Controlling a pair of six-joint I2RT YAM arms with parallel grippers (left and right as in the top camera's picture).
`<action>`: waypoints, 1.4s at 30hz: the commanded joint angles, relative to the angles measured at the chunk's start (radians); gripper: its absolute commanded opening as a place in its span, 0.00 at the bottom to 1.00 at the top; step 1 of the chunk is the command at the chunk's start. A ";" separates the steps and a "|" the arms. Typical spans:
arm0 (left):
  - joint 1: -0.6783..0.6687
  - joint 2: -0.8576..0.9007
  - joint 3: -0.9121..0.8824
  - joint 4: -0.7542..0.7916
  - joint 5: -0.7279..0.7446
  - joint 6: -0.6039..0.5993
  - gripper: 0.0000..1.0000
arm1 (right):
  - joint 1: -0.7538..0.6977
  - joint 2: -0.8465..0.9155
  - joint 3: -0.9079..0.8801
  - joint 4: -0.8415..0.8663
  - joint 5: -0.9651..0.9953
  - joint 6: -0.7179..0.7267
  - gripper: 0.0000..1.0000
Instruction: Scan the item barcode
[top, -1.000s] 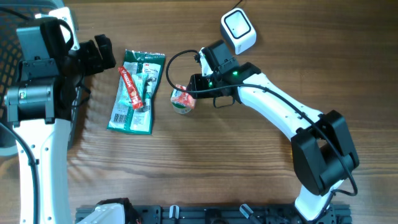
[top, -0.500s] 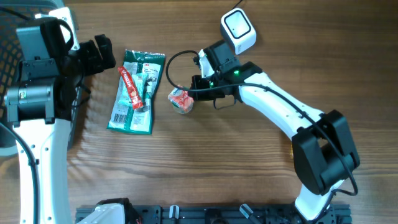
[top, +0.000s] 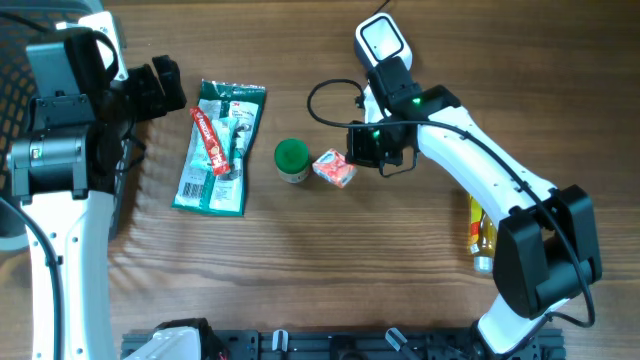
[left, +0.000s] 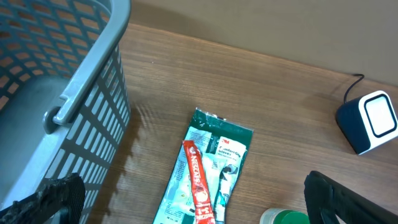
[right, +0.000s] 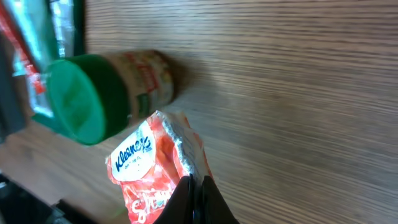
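Note:
A red and white Kleenex tissue pack (top: 335, 168) hangs just right of a green-lidded jar (top: 291, 158). My right gripper (top: 352, 160) is shut on the pack's crimped edge. In the right wrist view the fingertips (right: 196, 186) pinch the silver seam of the pack (right: 146, 168), with the jar (right: 93, 93) lying beyond it. The white barcode scanner (top: 383, 42) stands at the back, behind the right arm. No barcode shows on the pack. My left gripper (top: 160, 85) is open at the far left, its fingers wide apart above the table (left: 199, 210).
A green packet (top: 220, 148) with a red Nescafe stick (top: 210, 140) on it lies left of the jar. A grey basket (left: 62, 81) fills the left edge. A yellow bottle (top: 480, 235) lies at the right, beside the right arm.
My right gripper closed on the tissue pack and carried it right, off the jar, whose green lid now shows. The left arm has not moved.

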 joint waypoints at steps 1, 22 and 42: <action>0.003 0.002 0.008 0.002 -0.006 0.008 1.00 | -0.001 -0.023 -0.045 0.004 0.069 0.007 0.04; 0.003 0.002 0.008 0.002 -0.006 0.008 1.00 | 0.001 -0.022 -0.305 0.233 0.343 0.240 0.07; 0.003 0.002 0.008 0.002 -0.006 0.008 1.00 | 0.001 -0.294 -0.261 0.164 0.389 0.051 0.69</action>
